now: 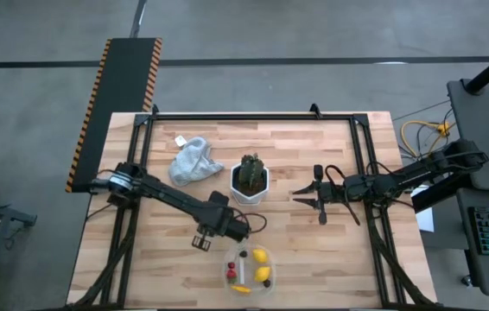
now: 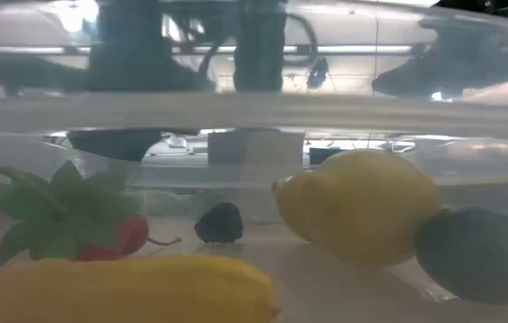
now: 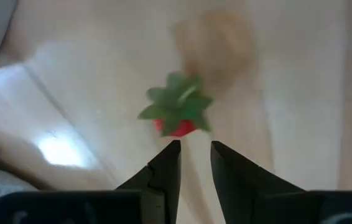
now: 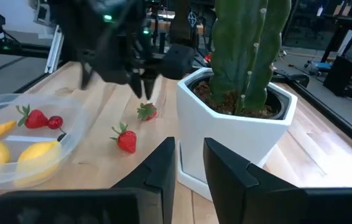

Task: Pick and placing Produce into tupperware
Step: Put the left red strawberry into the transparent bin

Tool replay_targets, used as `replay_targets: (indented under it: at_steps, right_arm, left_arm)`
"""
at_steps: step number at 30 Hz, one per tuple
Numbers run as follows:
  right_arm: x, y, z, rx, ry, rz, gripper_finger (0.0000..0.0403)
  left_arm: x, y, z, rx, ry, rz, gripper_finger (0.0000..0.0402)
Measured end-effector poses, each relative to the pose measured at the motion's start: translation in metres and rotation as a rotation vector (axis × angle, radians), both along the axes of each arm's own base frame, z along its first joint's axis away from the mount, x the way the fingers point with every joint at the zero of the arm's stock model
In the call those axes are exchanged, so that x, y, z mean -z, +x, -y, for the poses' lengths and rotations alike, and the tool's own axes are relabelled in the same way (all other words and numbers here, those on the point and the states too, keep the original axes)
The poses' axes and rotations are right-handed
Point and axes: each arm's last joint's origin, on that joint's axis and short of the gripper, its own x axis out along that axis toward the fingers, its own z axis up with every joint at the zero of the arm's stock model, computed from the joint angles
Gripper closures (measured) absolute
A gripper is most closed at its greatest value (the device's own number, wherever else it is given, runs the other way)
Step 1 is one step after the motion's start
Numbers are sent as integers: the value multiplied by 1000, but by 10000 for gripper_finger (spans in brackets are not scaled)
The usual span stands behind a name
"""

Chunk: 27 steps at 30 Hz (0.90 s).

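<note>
arms: dark, slender, jointed | left end effector [image 3: 194, 158]: black tapered fingers | cables: black

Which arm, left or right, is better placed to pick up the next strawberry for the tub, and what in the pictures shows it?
Left. The left gripper hangs directly over a loose strawberry beside the tupperware, jaws slightly apart. The right gripper waits on the far side of the potted plant.

left end effector [image 3: 194, 155]: fingers slightly apart | strawberry [image 3: 177, 112]: on wooden table [image 3: 300, 93], just beyond fingertips
</note>
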Motion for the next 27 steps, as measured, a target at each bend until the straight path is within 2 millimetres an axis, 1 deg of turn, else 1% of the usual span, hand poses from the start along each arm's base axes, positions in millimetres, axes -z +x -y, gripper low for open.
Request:
replay_targets:
  at_steps: [4,7,11,17,23,27]
  right_arm:
    - [0,0,0,4,-21,1,321]
    - [0,0,0,5,-25,1,319]
    - [0,0,1,3,-42,1,320]
    - [0,0,1,0,-72,5,328]
    - [-2,0,1,23,-100,20,324]
    - [-3,0,1,24,-101,26,319]
  left_arm:
    - [1,1,-10,-10,2,-8,329]
    - [-5,3,-12,-5,-6,15,329]
    - [-13,5,-12,-8,-15,46,329]
    - [-19,7,-12,-2,-37,103,329]
    - [-20,11,-8,11,-148,128,329]
    - [-17,9,-8,31,-151,119,329]
